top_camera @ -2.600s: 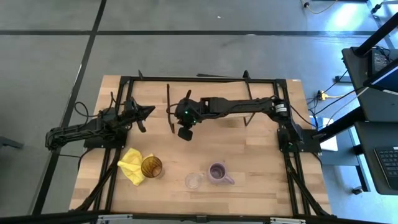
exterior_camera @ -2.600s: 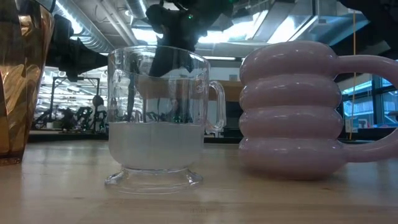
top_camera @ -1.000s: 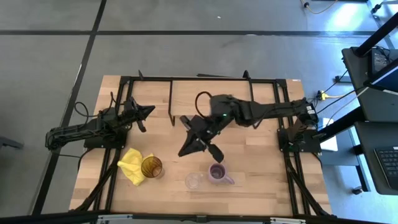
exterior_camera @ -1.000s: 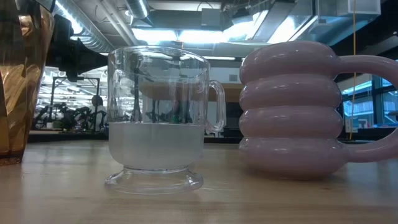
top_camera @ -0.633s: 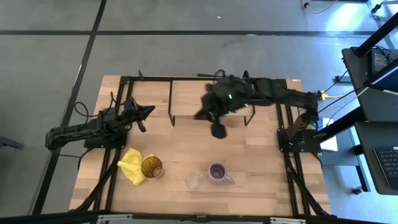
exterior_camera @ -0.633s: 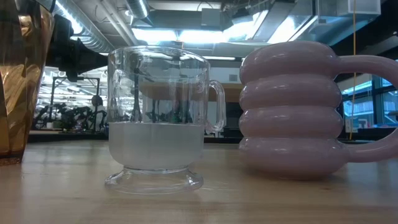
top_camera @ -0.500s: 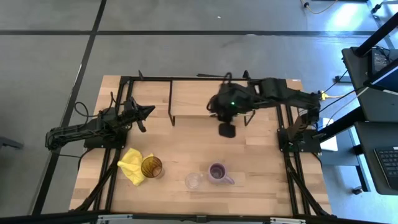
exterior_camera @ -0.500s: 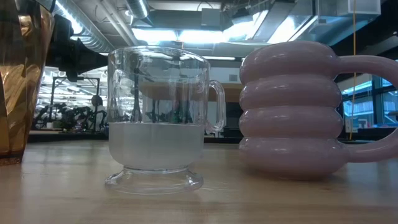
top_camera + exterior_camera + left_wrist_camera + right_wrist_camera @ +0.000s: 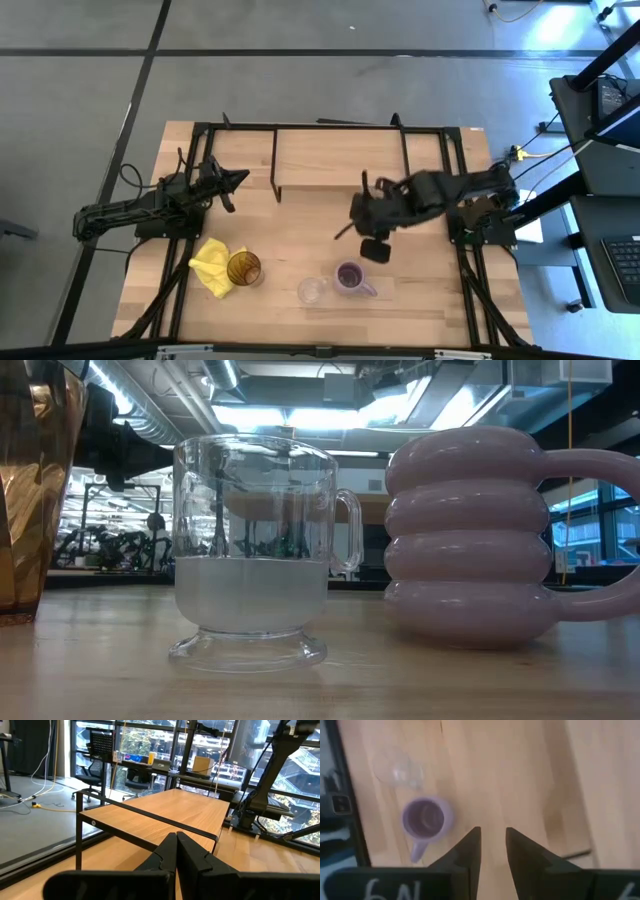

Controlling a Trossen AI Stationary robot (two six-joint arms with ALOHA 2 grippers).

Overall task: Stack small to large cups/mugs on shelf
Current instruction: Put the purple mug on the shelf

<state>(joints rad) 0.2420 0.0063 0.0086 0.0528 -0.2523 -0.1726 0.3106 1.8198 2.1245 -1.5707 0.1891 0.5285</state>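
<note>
Three vessels stand on their bases on the tabletop near its front edge. They are an amber ribbed tumbler [image 9: 243, 268] [image 9: 25, 490], a small clear glass cup [image 9: 312, 291] [image 9: 250, 550] [image 9: 400, 770] and a purple ringed mug with a handle [image 9: 350, 277] [image 9: 470, 535] [image 9: 423, 819]. The light-wood shelf [image 9: 340, 160] [image 9: 165, 820] stands at the far middle on black wire legs, nothing on it. My right gripper [image 9: 352, 224] [image 9: 493, 840] is open and empty, in the air between the shelf and the purple mug, looking down at the mug. My left gripper [image 9: 236, 180] [image 9: 176, 845] is shut and empty, left of the shelf.
A crumpled yellow cloth [image 9: 210, 262] lies against the amber tumbler's left side. Black frame rails [image 9: 190, 200] run along the table's left, right and far edges. Bare wood lies between the shelf and the row of vessels.
My right arm has swung from the middle of the table up and toward the far edge, over the shelf. It has then come back toward the near and right, to the space in front of the shelf above the purple mug. The vessels have kept still.
</note>
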